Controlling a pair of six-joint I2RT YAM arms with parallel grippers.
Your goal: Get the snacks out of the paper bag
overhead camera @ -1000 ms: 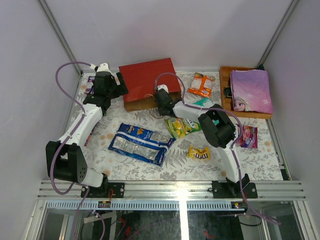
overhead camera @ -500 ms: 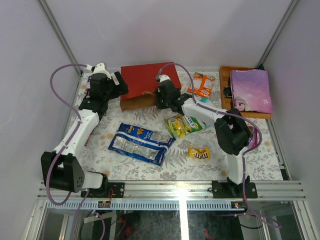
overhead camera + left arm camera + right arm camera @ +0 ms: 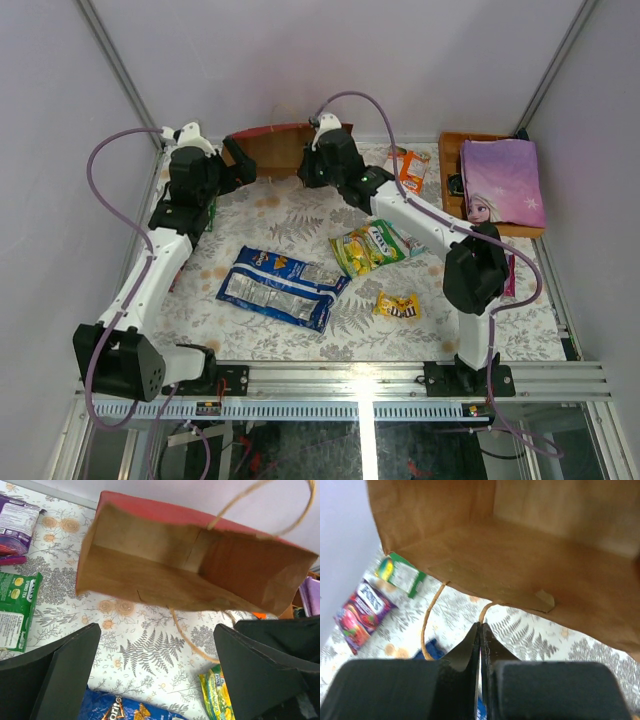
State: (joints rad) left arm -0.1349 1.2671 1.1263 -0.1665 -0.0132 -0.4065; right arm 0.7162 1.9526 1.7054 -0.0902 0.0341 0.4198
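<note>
The red paper bag (image 3: 268, 148) is tipped up at the back of the table, its brown inside (image 3: 190, 565) looking empty. My right gripper (image 3: 308, 170) is shut on the bag's tan cord handle (image 3: 487, 611), right under the bag's mouth (image 3: 520, 545). My left gripper (image 3: 233, 168) stands open just left of the bag, nothing between its fingers (image 3: 65, 675). On the cloth lie the snacks: a long blue bag (image 3: 280, 287), a yellow-green packet (image 3: 368, 247), a small yellow one (image 3: 397, 306), an orange one (image 3: 412, 168), a green one (image 3: 17, 607) and a purple one (image 3: 15, 522).
An orange wooden tray (image 3: 450, 170) at the back right holds a flat purple princess item (image 3: 500, 180). A pink packet (image 3: 508, 275) peeks out behind the right arm. Grey walls close in on the left, back and right.
The bag has gone from lying flat with its red side up to tipped up toward the back wall, pulled by my right gripper. My left gripper moved back and opened wider.
</note>
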